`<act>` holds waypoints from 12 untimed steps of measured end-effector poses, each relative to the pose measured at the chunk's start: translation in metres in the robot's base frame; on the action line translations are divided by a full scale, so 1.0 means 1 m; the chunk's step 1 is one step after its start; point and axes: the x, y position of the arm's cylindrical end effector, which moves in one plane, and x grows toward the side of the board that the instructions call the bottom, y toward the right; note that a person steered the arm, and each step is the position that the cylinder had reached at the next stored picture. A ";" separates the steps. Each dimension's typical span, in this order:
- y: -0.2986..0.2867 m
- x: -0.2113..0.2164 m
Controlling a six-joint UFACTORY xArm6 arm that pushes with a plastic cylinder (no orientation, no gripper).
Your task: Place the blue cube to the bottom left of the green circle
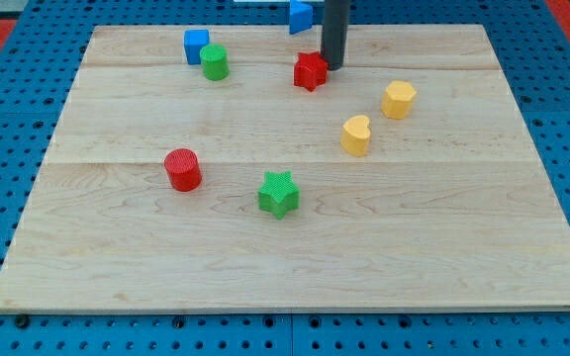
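Blue cube (196,44) sits near the top edge of the wooden board (295,267), toward the view's left, with the green circle (215,62), a short cylinder, touching or just beside its lower right corner. Further down on that side stands a red cylinder (182,169), well apart from both. Right of it and slightly lower lies a green star (279,194). Near the top middle sits a red star (310,71), and my tip (333,66) rests just beside its right edge, seemingly touching it, though contact cannot be confirmed. The dark rod rises straight up out of the view's top. Beside the rod at the very top edge, a second blue block (300,15) is partly cut off, but its shape can be made out as a triangle. Toward the view's right lie two yellow pieces: a yellow heart (356,135) and, up and right of it, a yellow hexagon-like block (398,100). The arm carries no claw, so there is no grasp to report; the tip is well apart from the blue cube.
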 end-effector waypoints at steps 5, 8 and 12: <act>-0.180 -0.047; -0.214 0.025; -0.344 0.059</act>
